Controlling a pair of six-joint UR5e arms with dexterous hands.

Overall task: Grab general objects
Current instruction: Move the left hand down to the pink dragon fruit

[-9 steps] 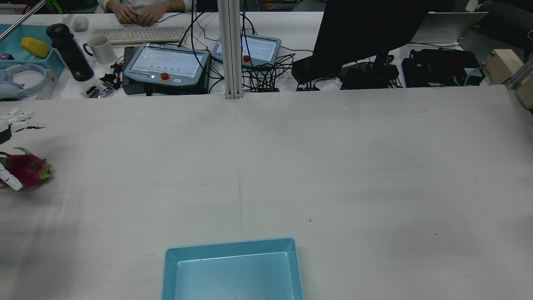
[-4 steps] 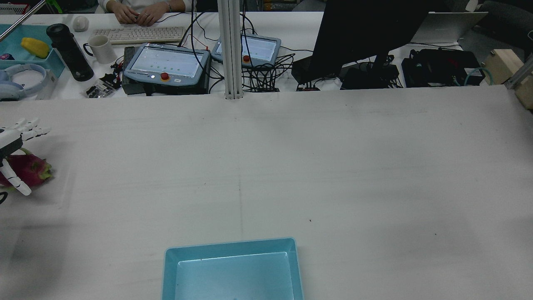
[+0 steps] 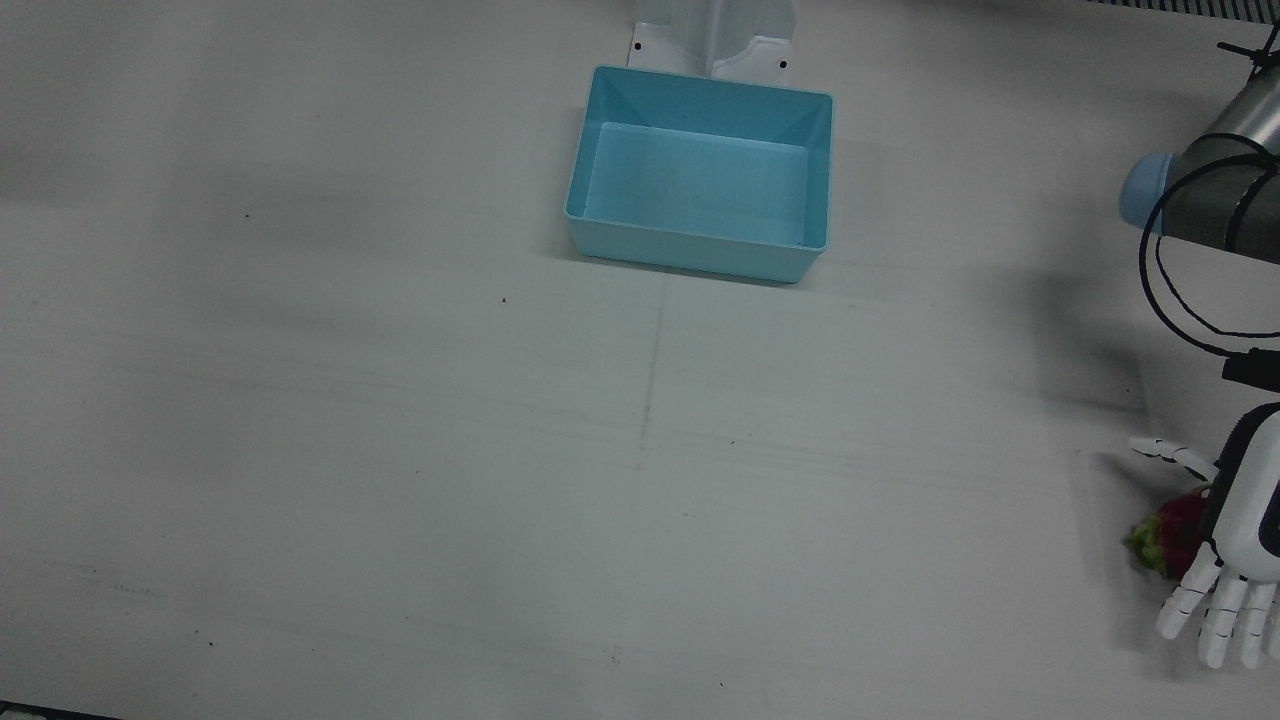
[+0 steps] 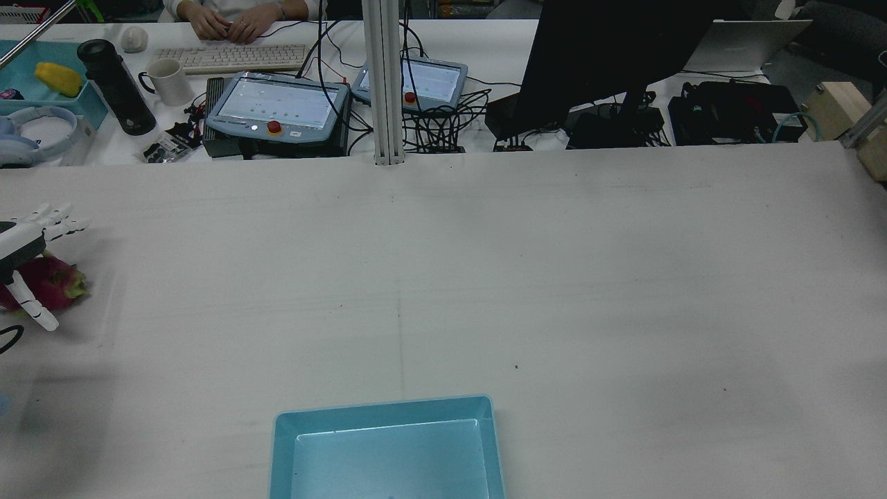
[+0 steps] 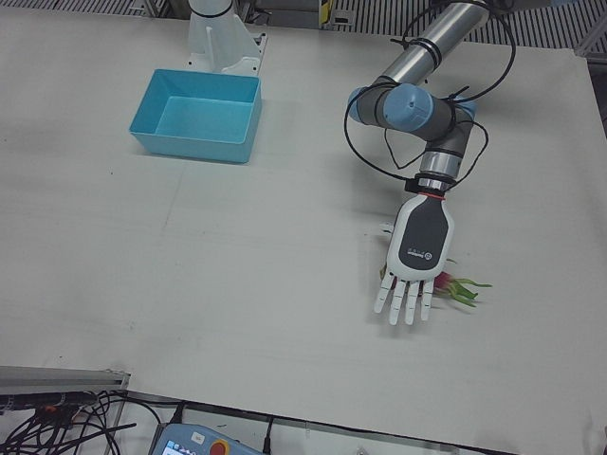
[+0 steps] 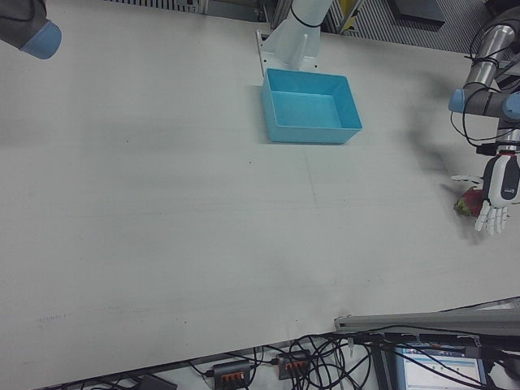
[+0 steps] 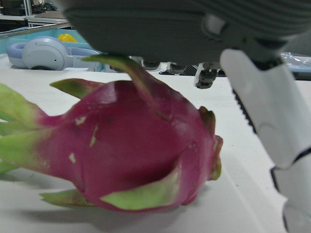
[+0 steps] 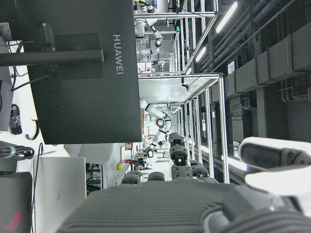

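Dragon fruit [image 7: 131,150] lying on its side on the bench [image 3: 400,450], well in from the edge on the robot's left side, well apart from the tub [image 3: 700,175]. Magenta skin, green-tipped scales, resting on the surface, not lifted.

Left hand [image 5: 417,251] poised directly over the fruit, palm down, fingers [image 5: 406,305] stretched out straight and spread, clamped on nothing. From the front view, fruit [image 3: 1170,535] peeking out from under the palm [image 3: 1245,520]; thumb sticking out sideways on the side nearer the pedestals. In the rear view, same hand [image 4: 24,242] at the frame's left border with the fruit [image 4: 59,283] partly hidden beneath it. In the left hand view, one white finger [image 7: 272,126] hanging down just beside the fruit's blunt end, apart from the skin; a green scale reaching up close to the dark palm above, contact there impossible to judge.

Blue tub [image 4: 388,450] empty, sitting near the mid-line of the bench close to the pedestals.

Right hand [image 8: 204,204] seen only in its own camera, pointed up and away at a monitor [image 8: 82,73] and ceiling; fingers' state cannot be told from that sliver.
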